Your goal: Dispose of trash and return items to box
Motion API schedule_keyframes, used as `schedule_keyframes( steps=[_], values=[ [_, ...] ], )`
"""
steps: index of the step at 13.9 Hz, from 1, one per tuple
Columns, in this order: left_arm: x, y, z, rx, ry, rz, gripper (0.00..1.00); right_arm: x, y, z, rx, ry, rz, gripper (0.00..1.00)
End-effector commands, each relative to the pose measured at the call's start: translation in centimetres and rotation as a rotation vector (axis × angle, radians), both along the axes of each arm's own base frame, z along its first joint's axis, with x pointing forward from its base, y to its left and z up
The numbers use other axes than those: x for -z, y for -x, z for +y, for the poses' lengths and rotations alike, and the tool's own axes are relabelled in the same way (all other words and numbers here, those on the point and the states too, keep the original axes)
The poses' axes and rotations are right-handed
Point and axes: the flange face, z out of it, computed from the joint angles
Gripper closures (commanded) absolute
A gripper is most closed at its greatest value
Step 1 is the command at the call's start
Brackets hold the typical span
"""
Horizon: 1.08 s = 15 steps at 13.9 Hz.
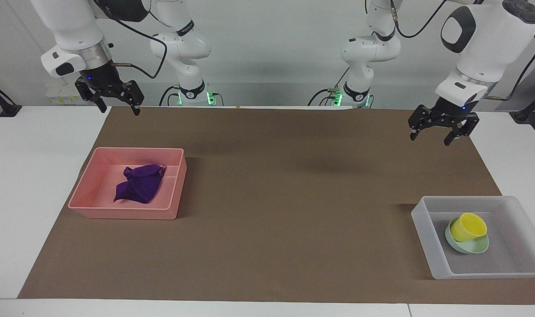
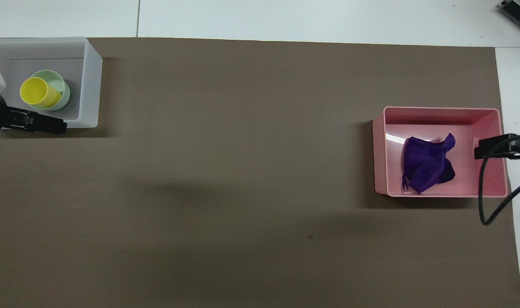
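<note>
**Both tools raised, trays loaded**

Small soft deep-purple cloth rag (image 1: 138, 183) lies crumpled in the opaque pink rectangular tray (image 1: 87, 187), toward the right arm's end of the brown-covered surface (image 1: 271, 211). Small bright yellow plastic cup (image 1: 468, 226) sits tilted in the shallow pale mint-green bowl (image 1: 474, 247); both rest inside the translucent frosted whitish rectangular tray (image 1: 423, 233) at the left arm's end. Left tool (image 1: 439, 130) hangs in the air over the brown cover's edge, fingers spread wide, holding nothing. Right tool (image 1: 109, 99) hangs over the pink tray's outer end, fingers also wide, holding nothing.
</note>
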Motion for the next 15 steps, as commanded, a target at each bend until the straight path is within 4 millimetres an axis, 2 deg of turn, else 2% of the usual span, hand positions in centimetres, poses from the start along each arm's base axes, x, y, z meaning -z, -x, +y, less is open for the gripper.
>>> schedule_keyframes(
  steps=[1,4,7,9,11,12,13,15],
  values=[
    [-0.6,0.4,0.2,0.002,-0.052,0.013,0.00,0.0,0.6,-0.3,0.025,0.012,-0.019,0.00],
    [-2.2,0.2,0.4,0.007,-0.069,0.010,0.00,0.1,0.8,-0.6,0.030,0.011,-0.009,0.00],
    [-2.9,0.2,0.8,-0.001,-0.061,0.000,0.00,0.1,0.8,-0.5,0.028,0.011,-0.012,0.00],
    [-4.5,0.5,0.9,-0.003,-0.058,0.005,0.00,0.1,0.7,-0.5,0.028,0.010,-0.015,0.00],
    [-4.3,-0.1,1.2,-0.008,-0.062,0.017,0.00,0.1,0.8,-0.4,0.027,0.011,-0.010,0.00],
    [-4.1,-0.1,2.0,-0.021,-0.058,0.030,0.00,0.1,0.7,-0.4,0.027,0.010,-0.013,0.00],
    [-4.1,0.0,1.8,-0.018,-0.055,0.030,0.00,0.1,0.7,-0.5,0.028,0.012,-0.015,0.00],
    [-4.4,0.4,0.1,0.009,-0.053,0.038,0.00,0.0,0.7,-0.3,0.025,0.011,-0.010,0.00]
  ],
)
